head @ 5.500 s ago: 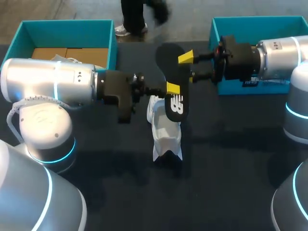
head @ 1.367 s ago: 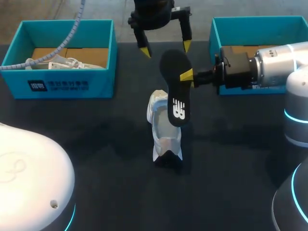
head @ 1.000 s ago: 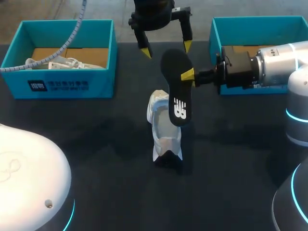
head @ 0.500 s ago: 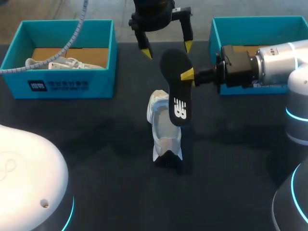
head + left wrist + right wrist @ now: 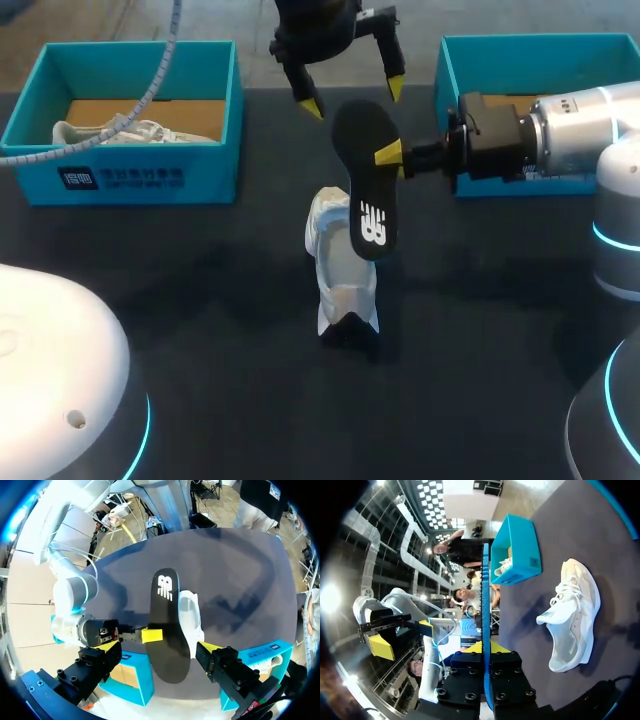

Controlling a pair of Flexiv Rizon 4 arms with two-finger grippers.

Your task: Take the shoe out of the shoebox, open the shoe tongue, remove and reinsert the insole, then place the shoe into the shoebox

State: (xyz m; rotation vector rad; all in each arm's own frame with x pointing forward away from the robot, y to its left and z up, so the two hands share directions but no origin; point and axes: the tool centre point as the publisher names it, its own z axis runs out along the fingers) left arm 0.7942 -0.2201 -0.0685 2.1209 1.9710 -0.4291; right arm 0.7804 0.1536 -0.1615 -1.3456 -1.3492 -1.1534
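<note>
Currently the right gripper [image 5: 388, 158] is pinching the flat black foam insole [image 5: 367, 200] edge-on, its long axis running parallel above the white mesh sneaker [image 5: 338, 275] lying just below. The left gripper [image 5: 352, 97] is hovering wide open beyond the insole's far end.

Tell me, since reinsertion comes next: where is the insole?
Mid-table in the head view, the insole is held by the right gripper, raised close to the shoe.
</note>
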